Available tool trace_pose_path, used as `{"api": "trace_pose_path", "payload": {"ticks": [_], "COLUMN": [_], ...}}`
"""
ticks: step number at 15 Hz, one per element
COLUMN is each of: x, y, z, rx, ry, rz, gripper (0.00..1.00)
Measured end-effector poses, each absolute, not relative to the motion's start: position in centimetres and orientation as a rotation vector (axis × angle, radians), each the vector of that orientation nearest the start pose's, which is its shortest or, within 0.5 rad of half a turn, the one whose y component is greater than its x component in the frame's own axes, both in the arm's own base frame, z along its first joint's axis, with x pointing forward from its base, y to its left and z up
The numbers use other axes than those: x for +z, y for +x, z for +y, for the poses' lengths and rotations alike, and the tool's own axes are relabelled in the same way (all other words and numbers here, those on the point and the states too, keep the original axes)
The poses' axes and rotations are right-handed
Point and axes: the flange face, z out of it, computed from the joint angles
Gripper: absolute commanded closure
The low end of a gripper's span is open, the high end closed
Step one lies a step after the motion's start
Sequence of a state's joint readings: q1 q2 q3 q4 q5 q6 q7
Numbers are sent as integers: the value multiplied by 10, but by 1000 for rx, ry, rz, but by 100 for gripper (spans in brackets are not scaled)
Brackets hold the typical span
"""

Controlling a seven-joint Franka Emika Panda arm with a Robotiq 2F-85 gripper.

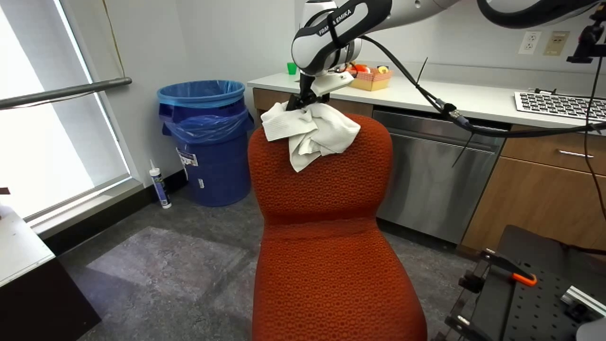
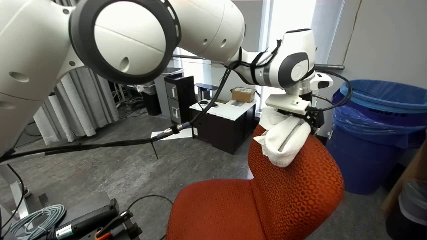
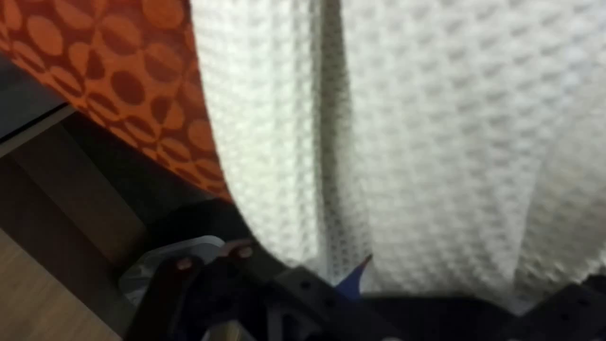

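The towel (image 1: 326, 128) lay directly beneath the gripper (image 1: 307, 100), draped over the top of the chair (image 1: 326, 189). Its upper part came right up to the gripper, and the cloth spread to both sides of it. The jaws stood wide apart; in the wrist view the fingers (image 3: 307, 293) showed along the bottom edge, with the towel filling most of the view just past them. The tips were hidden, so whether they touched the cloth could not be told.

The towel was white, waffle-woven, crumpled and loosely folded. In an exterior view, one corner (image 1: 299, 158) pointed down the front of the chair. In an exterior view, a thick, rounded fold (image 2: 283, 155) sagged against the chair's back. Up close, a deep, shaded crease (image 3: 335, 94) ran between two layers, and the weave showed as small raised squares.
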State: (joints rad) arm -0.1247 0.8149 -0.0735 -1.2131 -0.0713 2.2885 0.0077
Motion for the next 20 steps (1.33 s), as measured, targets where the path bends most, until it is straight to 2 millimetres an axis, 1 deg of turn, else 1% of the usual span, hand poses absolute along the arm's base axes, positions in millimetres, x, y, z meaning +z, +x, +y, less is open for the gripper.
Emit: {"api": "trace_pose_path", "payload": {"ticks": [2, 4, 12, 15, 20], "x": [316, 317, 319, 320, 319], "y": [768, 767, 766, 768, 773], "z": [-132, -129, -133, -133, -129], "rx": [-408, -409, -413, -444, -548], "ry": [-3242, -3241, -3244, -3239, -3208], "rz": [200, 195, 202, 201, 202], "gripper": [0, 0, 0, 0, 0]}}
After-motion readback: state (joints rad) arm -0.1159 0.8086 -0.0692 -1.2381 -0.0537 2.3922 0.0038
